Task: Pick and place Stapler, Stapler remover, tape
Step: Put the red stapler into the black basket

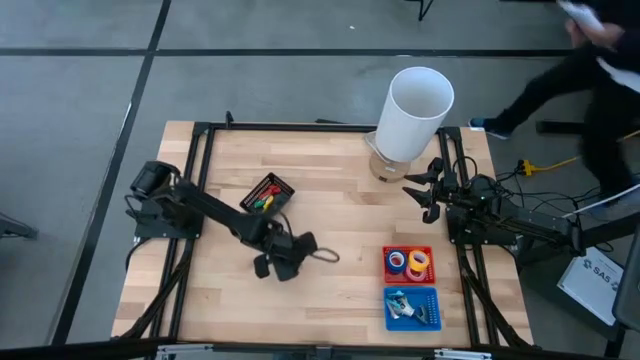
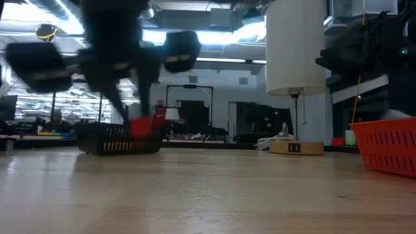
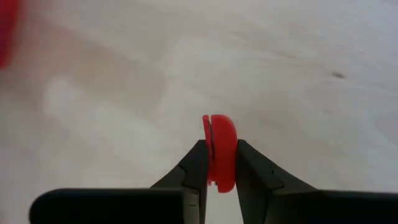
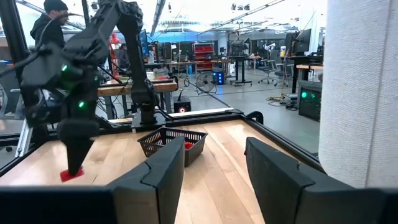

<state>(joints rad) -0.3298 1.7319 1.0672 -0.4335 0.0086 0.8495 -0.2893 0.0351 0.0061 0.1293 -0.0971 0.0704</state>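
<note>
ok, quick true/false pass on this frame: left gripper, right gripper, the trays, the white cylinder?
1. The left gripper is shut on a small red object. True.
2. The right gripper holds a tape roll. False: it is open and holds nothing, waiting near the table's right edge.
3. The tape rolls lie in the red tray. True.
4. The black basket sits right of the red tray. False: in the high view it sits to its left, beyond the left arm.
5. The white cylinder lies flat mid-table. False: it stands upright at the far edge.
</note>
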